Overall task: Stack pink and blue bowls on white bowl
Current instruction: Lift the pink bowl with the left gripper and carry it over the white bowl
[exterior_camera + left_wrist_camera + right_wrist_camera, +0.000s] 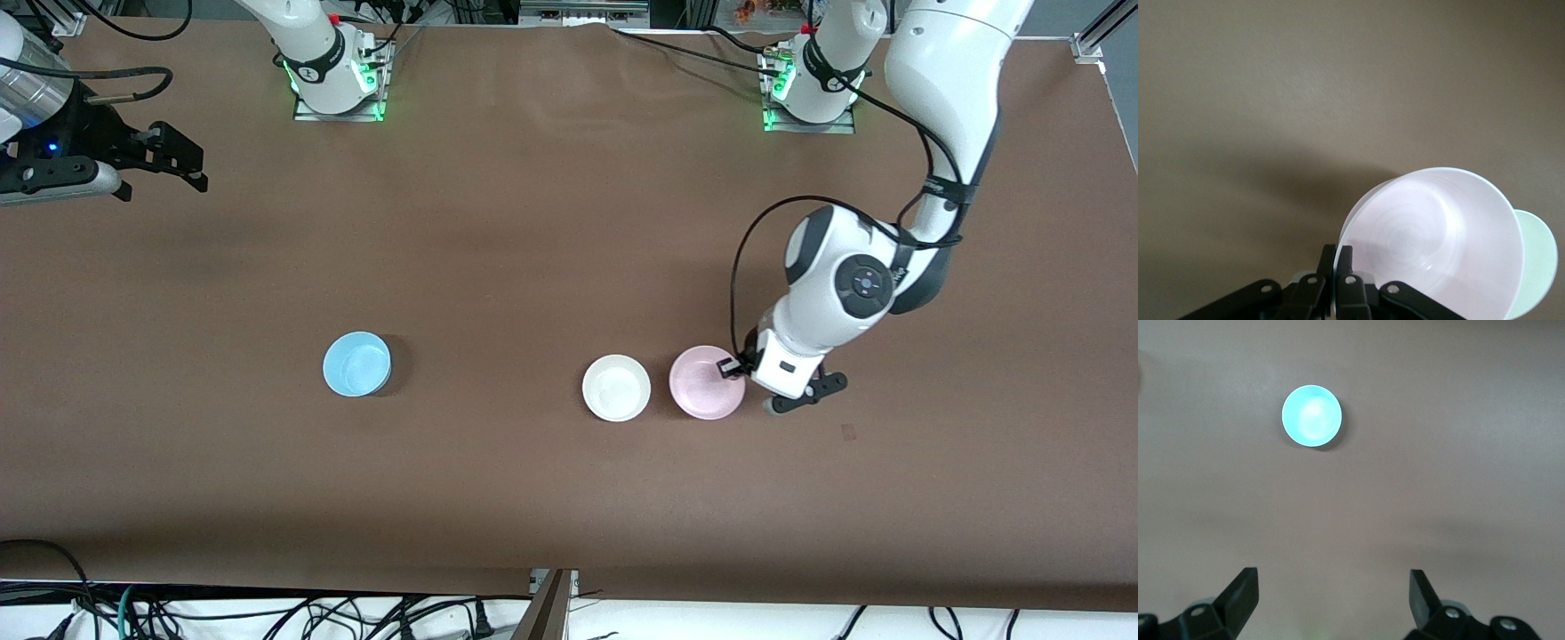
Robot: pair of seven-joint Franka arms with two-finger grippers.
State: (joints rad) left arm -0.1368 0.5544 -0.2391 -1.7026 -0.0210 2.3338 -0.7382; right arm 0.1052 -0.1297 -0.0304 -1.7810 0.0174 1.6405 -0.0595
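Left claw pinched on the pink bowl's rim.

The left claw (734, 367) gripped the pink bowl (705, 384), mouth up; the white bowl (616, 388) sat just beside it toward the right arm's end, then the blue bowl (356, 364) well apart. The right claw (164, 160) waited, wide open, above the surface (533, 222).

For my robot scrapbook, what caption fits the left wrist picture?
Left gripper pinching the pink bowl's rim, white bowl beside it.
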